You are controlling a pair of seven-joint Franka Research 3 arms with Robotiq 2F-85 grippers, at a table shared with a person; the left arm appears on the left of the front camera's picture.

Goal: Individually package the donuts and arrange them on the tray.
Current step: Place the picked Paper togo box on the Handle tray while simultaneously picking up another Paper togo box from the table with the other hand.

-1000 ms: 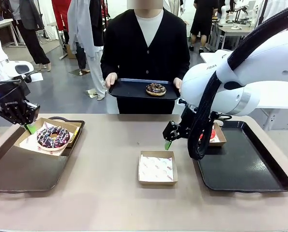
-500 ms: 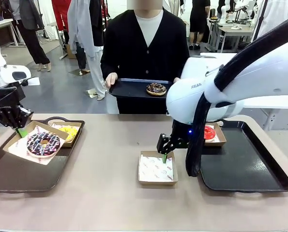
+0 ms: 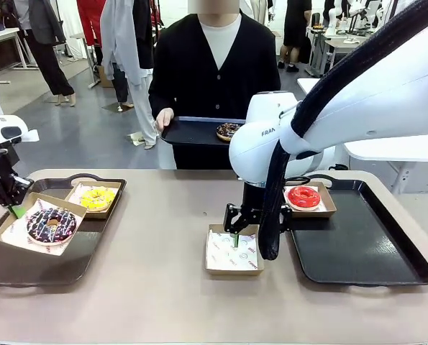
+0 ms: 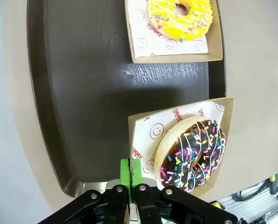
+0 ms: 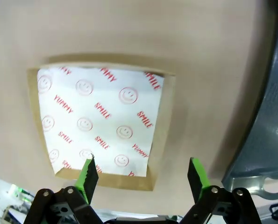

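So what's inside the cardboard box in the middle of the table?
The box holds only a white paper liner printed with red smileys and words; no donut. The liner covers its floor, so that can't be seen. The right arm's open fingers hover over one edge.

My green-padded fingers [image 4: 125,173] pinch the rim of a brown cardboard box [image 4: 138,122] holding a sprinkled chocolate donut [image 4: 195,154], above a black plastic tray [image 4: 82,93]; a yellow-iced donut [image 4: 181,14] sits boxed nearby.

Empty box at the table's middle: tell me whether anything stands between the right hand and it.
Nothing visible does: the open right hand hangs over the empty box, with only air between them.
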